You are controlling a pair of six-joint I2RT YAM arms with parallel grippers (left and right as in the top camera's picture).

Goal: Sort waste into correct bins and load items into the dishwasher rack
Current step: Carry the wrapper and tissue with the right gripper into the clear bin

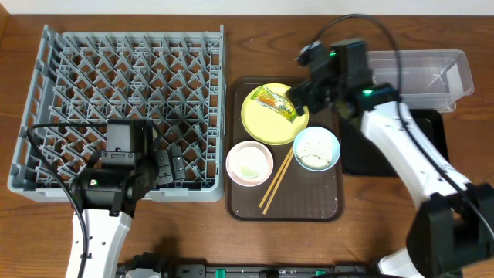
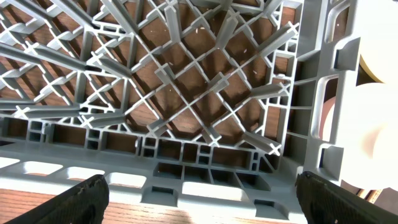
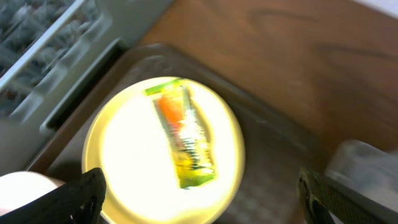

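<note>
Under my right gripper (image 3: 199, 202): the yellow plate (image 3: 118, 155) with the crinkly wrapper (image 3: 185, 134) lying flat on it, my fingers (image 3: 74, 199) spread wide and holding nothing.

Nothing stands between those fingers and the wrapper, which lies lengthwise just ahead of them; its yellow, orange and green print is too blurred to read. The plate rests on the brown serving tray (image 1: 309, 205). Beside it sit the white bowl (image 1: 249, 162) and the light blue bowl (image 1: 316, 148) with white waste inside, and the chopsticks (image 1: 275, 181) lie slanted between the two bowls. The black tray (image 1: 359, 150) lies beneath my right forearm, with the clear tub (image 1: 432, 77) just beyond it. My left gripper (image 2: 199, 199) hangs over a corner of the dishwasher rack (image 2: 186, 93), its fingers wide apart and empty, upright pegs directly below.
</note>
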